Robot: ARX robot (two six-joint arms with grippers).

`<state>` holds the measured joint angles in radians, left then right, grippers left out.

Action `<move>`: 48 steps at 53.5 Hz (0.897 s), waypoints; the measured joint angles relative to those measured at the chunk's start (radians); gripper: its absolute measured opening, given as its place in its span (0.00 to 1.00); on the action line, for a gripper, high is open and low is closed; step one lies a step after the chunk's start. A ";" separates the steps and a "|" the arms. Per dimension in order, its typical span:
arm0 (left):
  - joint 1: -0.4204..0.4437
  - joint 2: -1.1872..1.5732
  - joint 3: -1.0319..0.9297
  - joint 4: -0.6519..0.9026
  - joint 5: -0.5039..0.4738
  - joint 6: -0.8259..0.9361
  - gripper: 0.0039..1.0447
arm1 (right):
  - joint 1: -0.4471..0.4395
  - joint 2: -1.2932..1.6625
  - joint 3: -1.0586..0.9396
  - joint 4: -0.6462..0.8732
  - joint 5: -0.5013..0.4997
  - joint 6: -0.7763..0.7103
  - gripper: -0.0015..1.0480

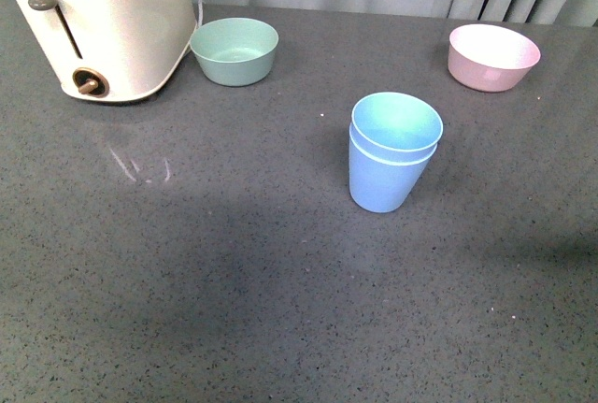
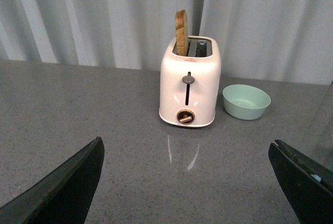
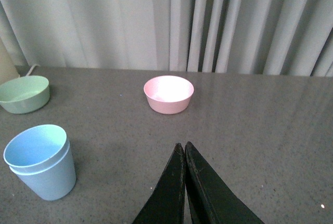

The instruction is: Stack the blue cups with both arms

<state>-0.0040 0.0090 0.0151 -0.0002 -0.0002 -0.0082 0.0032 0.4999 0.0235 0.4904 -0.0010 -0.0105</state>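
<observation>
Pink bowl (image 1: 493, 56) behind nested blue cups (image 1: 392, 151)

Stacked blue cups (image 1: 392, 152) standing mid-table, open grey tabletop (image 1: 187, 281) lying all around them. Toaster (image 1: 107, 20) and mint-green bowl (image 1: 234, 50) crowding far left corner; pink bowl (image 1: 492, 56) sitting far right, well apart.
</observation>
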 joint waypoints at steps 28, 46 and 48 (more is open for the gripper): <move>0.000 0.000 0.000 0.000 0.000 0.000 0.92 | 0.000 -0.234 0.000 -0.224 0.000 0.000 0.02; 0.000 0.000 0.000 0.000 0.000 0.000 0.92 | 0.000 -0.436 0.000 -0.460 0.002 0.000 0.02; 0.000 0.000 0.000 0.000 0.000 0.000 0.92 | 0.000 -0.473 0.000 -0.480 0.000 0.000 0.02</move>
<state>-0.0040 0.0090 0.0151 -0.0002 -0.0006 -0.0082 0.0032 0.0265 0.0238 0.0101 -0.0006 -0.0101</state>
